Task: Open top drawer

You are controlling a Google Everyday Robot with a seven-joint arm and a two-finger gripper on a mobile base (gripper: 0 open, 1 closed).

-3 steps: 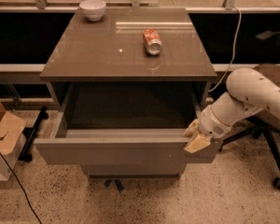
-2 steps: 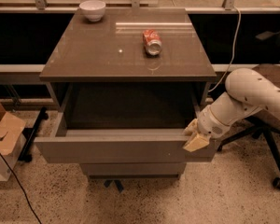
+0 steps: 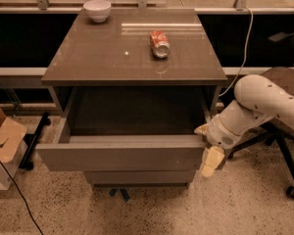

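The top drawer point(image 3: 120, 155) is pulled well out of the grey cabinet, and its deep grey box point(image 3: 132, 112) looks empty. Its flat grey-taupe front panel faces me. My gripper point(image 3: 207, 146) is at the right end of that panel. One cream finger point(image 3: 202, 129) sits behind the panel's top edge and the other point(image 3: 211, 161) hangs in front of it, so the open jaws straddle the panel's right end. The white arm point(image 3: 264, 106) reaches in from the right.
A red can point(image 3: 159, 44) lies on its side on the cabinet top point(image 3: 112, 58), with a white bowl point(image 3: 97, 10) at the back left. A narrower drawer front point(image 3: 139, 177) sits below. An office chair point(image 3: 284, 131) stands right; cardboard boxes point(image 3: 2, 141) stand left.
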